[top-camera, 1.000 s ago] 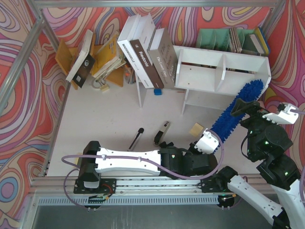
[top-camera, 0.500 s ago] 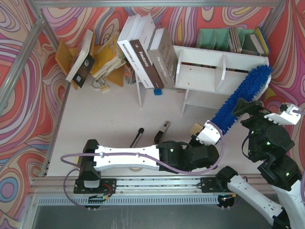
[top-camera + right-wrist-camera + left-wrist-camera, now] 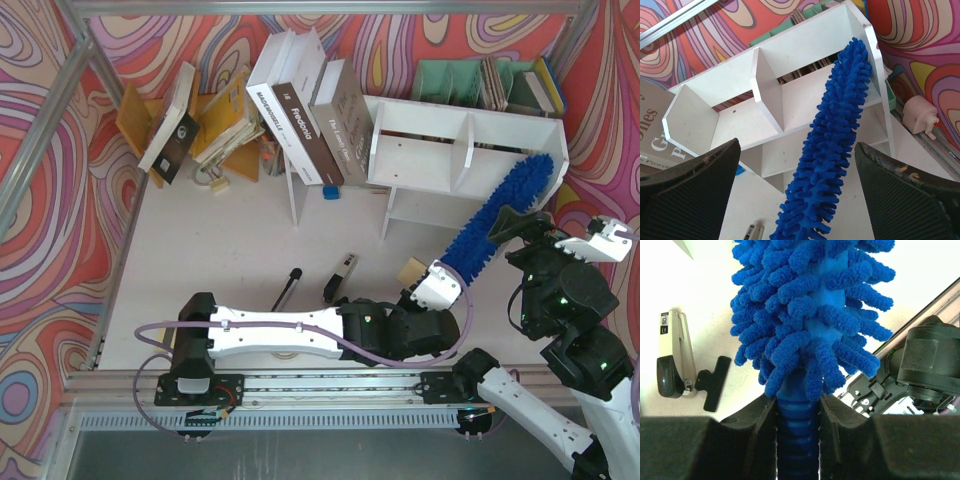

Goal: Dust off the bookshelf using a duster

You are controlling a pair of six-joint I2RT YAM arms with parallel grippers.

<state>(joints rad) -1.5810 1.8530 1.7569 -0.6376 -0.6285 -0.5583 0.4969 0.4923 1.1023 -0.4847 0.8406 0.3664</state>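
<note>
The white two-tier bookshelf (image 3: 430, 150) lies at the back right, its upper tier split by a divider; it also shows in the right wrist view (image 3: 730, 85). My left gripper (image 3: 440, 283) is shut on the ribbed blue handle of the duster (image 3: 796, 435). The blue fluffy duster (image 3: 497, 215) slants up to the right, its tip against the right end of the shelf's right compartment (image 3: 855, 65). My right gripper (image 3: 535, 235) is open and empty, just right of the duster, its fingers (image 3: 695, 185) wide on either side of it in its own view.
Large books (image 3: 305, 105) lean on a thin white panel (image 3: 292, 190) left of the shelf. A green file organiser (image 3: 470, 80) stands behind it. A black-and-silver stapler (image 3: 340, 277), a black clip (image 3: 287, 290) and a small tan block (image 3: 412, 269) lie on the table.
The duster head swung up from the shelf's right compartment to its top corner, then slid back down a little. The left wrist shifted slightly toward the back; the right arm barely moved.
</note>
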